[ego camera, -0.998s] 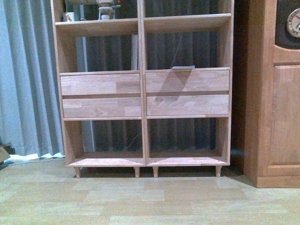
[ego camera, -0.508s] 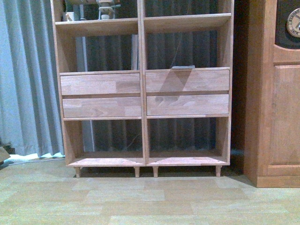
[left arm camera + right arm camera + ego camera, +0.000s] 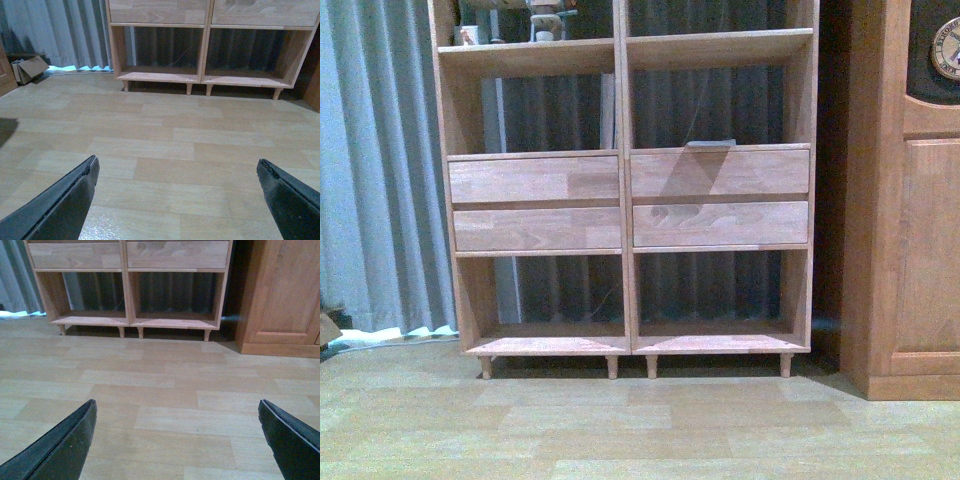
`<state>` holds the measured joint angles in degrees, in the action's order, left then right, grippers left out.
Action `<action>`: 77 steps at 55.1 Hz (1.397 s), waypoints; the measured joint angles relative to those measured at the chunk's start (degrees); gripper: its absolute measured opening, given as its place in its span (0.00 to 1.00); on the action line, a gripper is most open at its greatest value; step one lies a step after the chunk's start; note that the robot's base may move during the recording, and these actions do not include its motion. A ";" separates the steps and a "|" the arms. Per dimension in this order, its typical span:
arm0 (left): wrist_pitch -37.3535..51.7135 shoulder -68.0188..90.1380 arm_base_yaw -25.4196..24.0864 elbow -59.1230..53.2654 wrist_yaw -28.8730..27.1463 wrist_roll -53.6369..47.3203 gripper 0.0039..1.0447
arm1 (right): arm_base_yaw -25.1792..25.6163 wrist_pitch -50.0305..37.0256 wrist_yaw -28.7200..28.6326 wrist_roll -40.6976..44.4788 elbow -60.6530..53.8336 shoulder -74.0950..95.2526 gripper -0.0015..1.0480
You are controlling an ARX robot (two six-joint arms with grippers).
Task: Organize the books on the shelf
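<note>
Two grippers, and both are spread wide: your left gripper (image 3: 176,161) and right gripper (image 3: 176,402) each show dark fingers (image 3: 65,200) far apart, with only bare floor (image 3: 165,130) between them and nothing held. The shelf (image 3: 625,200) stands on its peg legs on the floor, its back to the grey curtain (image 3: 380,160), with the darker cabinet (image 3: 910,220) just beside its right side. Four drawer fronts (image 3: 535,180) sit closed across its middle, and the two bottom compartments (image 3: 545,290) are open. On the board above the right-hand drawers, at its front edge, lies a thin grey flat thing (image 3: 710,143); you cannot tell whether it is one of the books. Small objects (image 3: 548,20) sit on the top left board, too cut off to name. A cardboard box (image 3: 30,70) lies on the floor by the curtain, well left of the shelf.
</note>
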<state>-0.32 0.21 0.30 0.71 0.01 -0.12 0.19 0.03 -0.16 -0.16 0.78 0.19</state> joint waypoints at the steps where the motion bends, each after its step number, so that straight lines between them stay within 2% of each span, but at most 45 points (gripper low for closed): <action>1: 0.00 0.00 0.00 0.00 0.00 0.00 0.93 | 0.00 0.00 0.00 0.00 0.00 0.00 0.93; 77: 0.00 0.00 0.00 0.00 0.00 0.00 0.93 | 0.00 0.00 0.00 0.00 0.00 -0.02 0.93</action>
<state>-0.32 0.21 0.30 0.71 0.01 -0.12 0.19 0.03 -0.16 -0.16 0.78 0.16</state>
